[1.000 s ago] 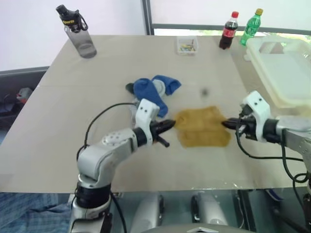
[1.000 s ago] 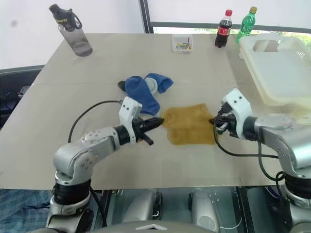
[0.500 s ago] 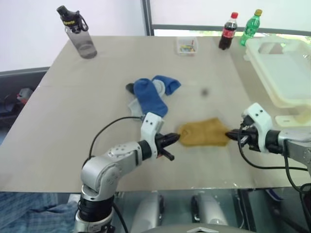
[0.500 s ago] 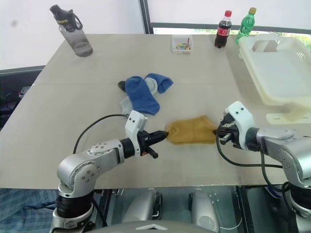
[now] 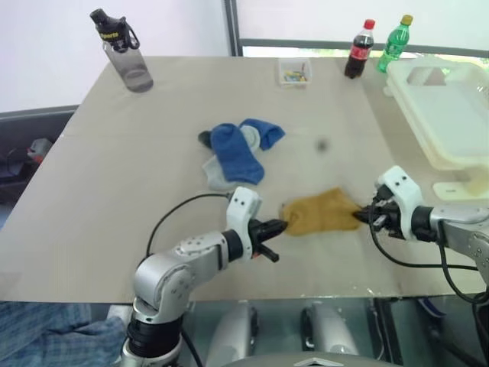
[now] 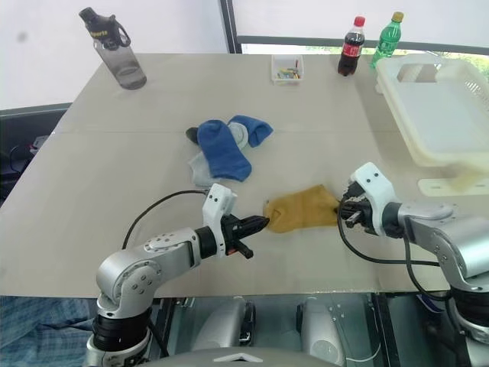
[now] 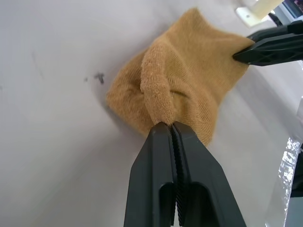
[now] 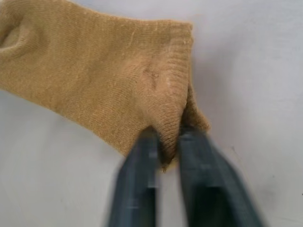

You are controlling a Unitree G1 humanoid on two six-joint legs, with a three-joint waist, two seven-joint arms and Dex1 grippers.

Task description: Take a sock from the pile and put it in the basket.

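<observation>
A mustard-brown sock lies bunched on the table near its front edge, between my two grippers. My left gripper is shut on a fold at the sock's left end. At the sock's right end, my right gripper has its fingers slightly parted, with the cuff still lying between them. The pile of blue and grey socks sits behind, toward the table's middle. The whitish basket stands at the far right.
A dark water bottle stands at the back left. A small clear box, a cola bottle and a green bottle line the back edge. A white bracket lies below the basket.
Both grippers sank toward the table's front edge with the mustard sock, which went from spread out to bunched. The right gripper's fingers have parted.
</observation>
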